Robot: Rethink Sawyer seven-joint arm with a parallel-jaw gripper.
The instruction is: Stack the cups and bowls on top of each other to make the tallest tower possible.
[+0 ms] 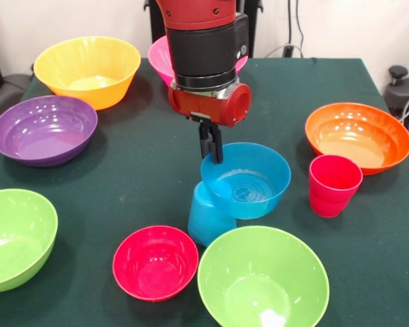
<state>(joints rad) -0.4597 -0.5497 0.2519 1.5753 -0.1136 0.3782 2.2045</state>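
Note:
My gripper is shut on the left rim of the small blue bowl and holds it tilted over the light blue cup, which stands upside down on the table. The bowl rests on or just above the cup's top; contact is hard to tell. The red-pink cup stands upright to the right. The small red bowl sits at the front, left of the blue cup. A lime green bowl sits right in front of the blue cup.
Round the table stand a second lime green bowl at the front left, a purple bowl, a yellow-orange bowl, a pink bowl partly hidden behind the arm, and an orange bowl at the right.

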